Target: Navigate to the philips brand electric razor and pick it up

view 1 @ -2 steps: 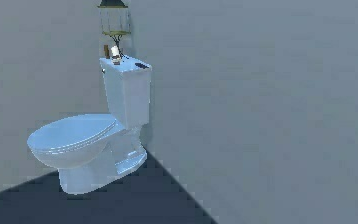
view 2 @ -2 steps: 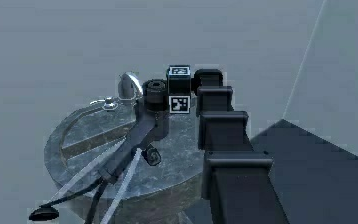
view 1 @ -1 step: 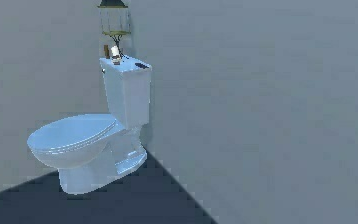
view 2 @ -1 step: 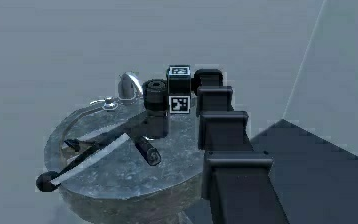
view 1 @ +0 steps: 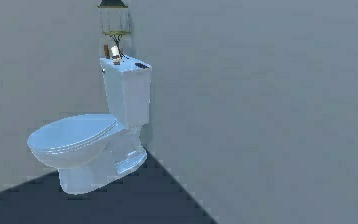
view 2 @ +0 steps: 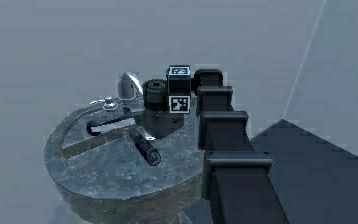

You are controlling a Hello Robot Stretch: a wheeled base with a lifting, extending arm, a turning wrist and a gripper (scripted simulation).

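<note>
Toilet (view 1: 75,140): forward view's left half, on the floor.
Tank (view 1: 127,95): at the bowl's 1 o'clock, against the wall; small things (view 1: 115,52) on its lid.
Round top (view 2: 87,168): arm side view's lower left.
Arm (view 2: 232,150): at the round top's 3 o'clock.
Cylinder (view 2: 147,150): on the round top, at 4 o'clock from the bar (view 2: 109,125).

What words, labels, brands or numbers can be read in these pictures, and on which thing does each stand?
None can be read.
White squares on the arm: black marks, no words.
Dark cylinder on the round stand: any print is too small.
Small things on the toilet tank: too small.
</note>
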